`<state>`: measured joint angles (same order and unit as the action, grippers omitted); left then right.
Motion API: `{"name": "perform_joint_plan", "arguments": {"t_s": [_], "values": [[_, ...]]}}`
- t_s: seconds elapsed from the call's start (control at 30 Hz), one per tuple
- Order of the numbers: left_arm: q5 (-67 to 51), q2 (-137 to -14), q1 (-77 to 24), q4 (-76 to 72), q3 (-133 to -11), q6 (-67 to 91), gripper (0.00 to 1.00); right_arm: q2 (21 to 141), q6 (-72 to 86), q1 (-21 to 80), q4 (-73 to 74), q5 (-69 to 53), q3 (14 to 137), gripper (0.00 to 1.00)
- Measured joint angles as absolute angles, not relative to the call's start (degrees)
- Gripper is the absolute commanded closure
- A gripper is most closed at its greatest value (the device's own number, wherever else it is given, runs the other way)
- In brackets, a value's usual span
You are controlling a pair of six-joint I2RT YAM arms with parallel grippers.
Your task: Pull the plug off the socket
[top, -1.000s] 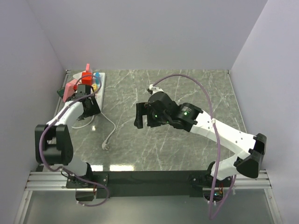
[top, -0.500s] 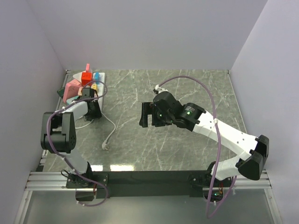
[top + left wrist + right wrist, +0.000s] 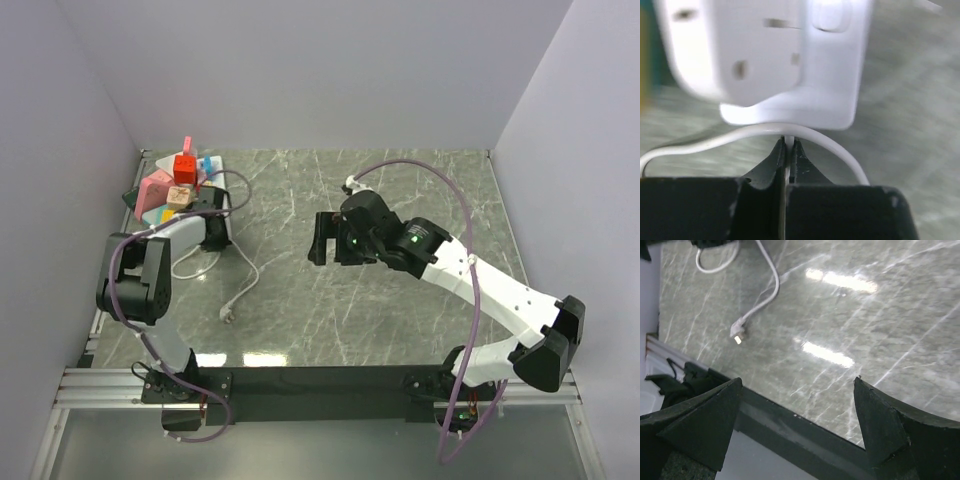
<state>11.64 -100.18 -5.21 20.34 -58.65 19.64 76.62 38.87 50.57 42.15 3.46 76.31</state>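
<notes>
Left gripper is pinching shut on the white cable, right below the white socket strip sitting at the desk's back-left. Strip's looking blurry, slots showing. Right gripper is hanging wide open mid-desk, holding nothing.
</notes>
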Motion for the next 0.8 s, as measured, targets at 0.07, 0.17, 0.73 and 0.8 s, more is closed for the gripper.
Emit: {"name": "perform_joint_plan", "arguments": {"t_s": [0.07,0.17,0.73,0.8], "values": [[11.1,-100.1,-8.9,20.4,-58.7,21.0,0.99,76.1,38.7,49.4,42.1,3.5,75.7,0.02],[9.0,-99.9,-15.1,20.2,-58.4,24.5,0.99,75.5,38.4,46.9,42.2,3.5,74.4,0.02],[-0.2,-107.9,-56.8,20.7,-68.0,42.0,0.99,69.3,34.6,27.9,43.9,4.5,66.2,0.00],[-0.4,-107.7,-58.5,20.9,-67.7,43.4,0.99,69.1,33.8,26.7,44.3,4.6,66.2,0.00]]}}
